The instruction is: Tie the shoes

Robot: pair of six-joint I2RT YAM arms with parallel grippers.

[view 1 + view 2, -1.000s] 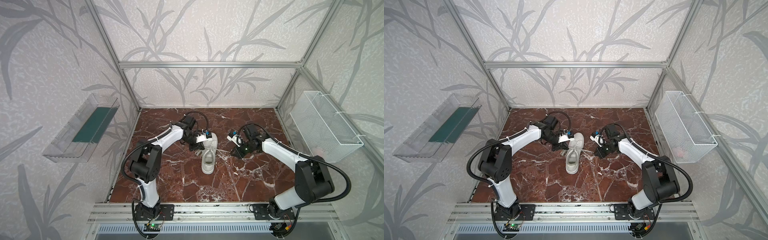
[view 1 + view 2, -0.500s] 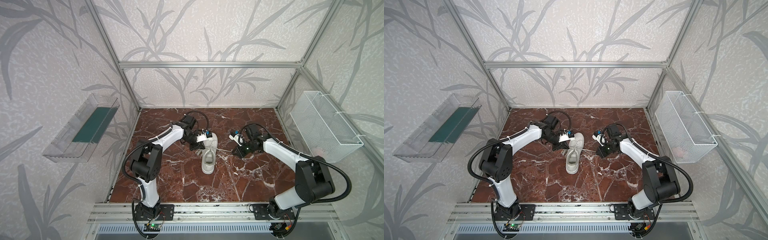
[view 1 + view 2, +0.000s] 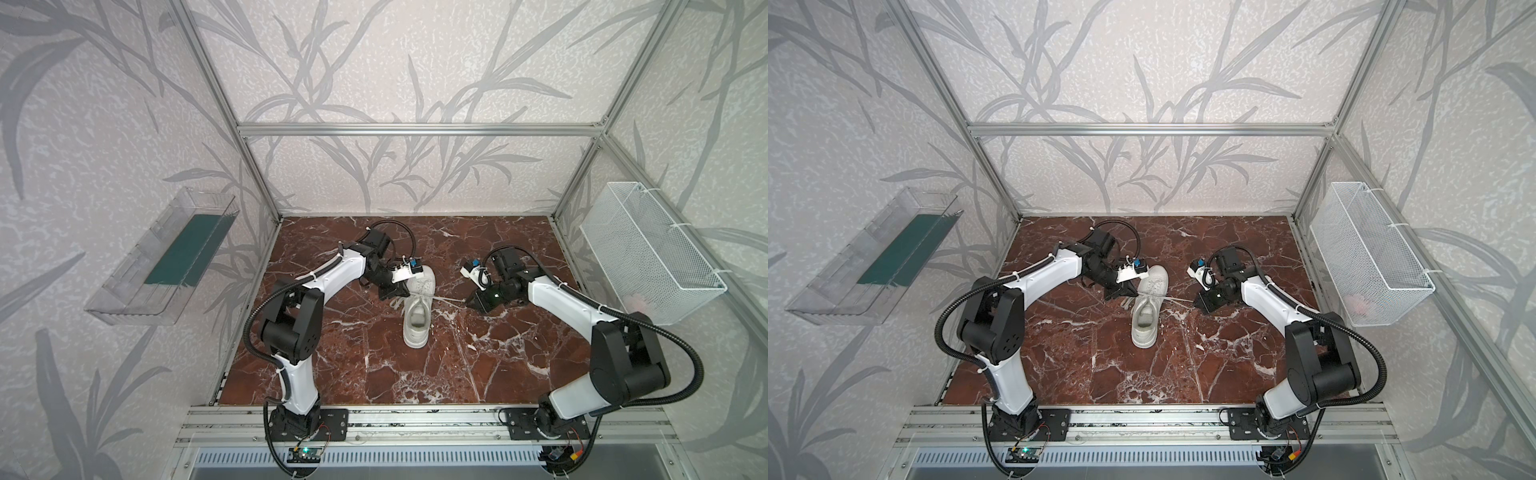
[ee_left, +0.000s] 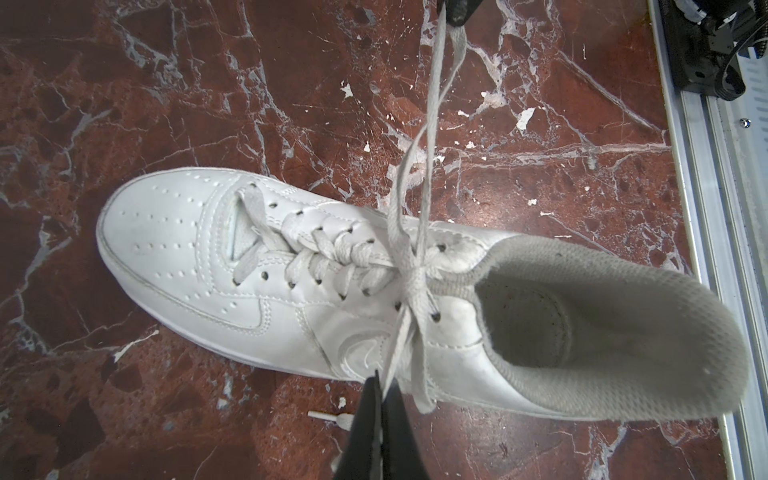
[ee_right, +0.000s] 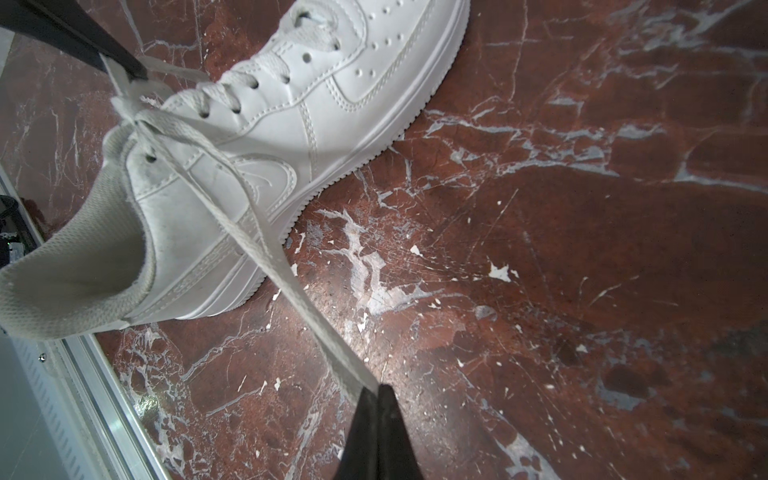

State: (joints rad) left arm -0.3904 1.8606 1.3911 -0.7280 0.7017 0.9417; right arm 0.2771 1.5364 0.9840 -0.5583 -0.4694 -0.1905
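**Position.** The sneaker (image 3: 417, 316) stands on its sole near the middle of the red marble table (image 3: 478, 374), a little toward 12 o'clock.

**Heading.** In both top views its long axis runs 12 to 6. The toe is at 12 toward the back wall, and the heel opening is at 6 toward the rail.

**Laces.** The laces (image 4: 409, 270) cross in a knot at the top eyelets.

**Left gripper** (image 4: 380, 384). Jaws together, clamped on a lace strand at the shoe's 9 o'clock side, well above the table.

**Right gripper** (image 5: 376, 390). Jaws together, clamped on a doubled lace drawn taut out to 3 o'clock, apart from the shoe.

**Obscured.**
- The lace inside either pair of jaws is hidden.
- The left arm's camera mount (image 3: 406, 271) overlaps the toe's 9 o'clock edge in both top views.
- The heel is cut off in the right wrist view.
- One lace tip (image 4: 332, 417) lies on the table beside the left gripper.
- A pale object in the wire basket (image 3: 648, 249) at 3 o'clock is too faint to identify
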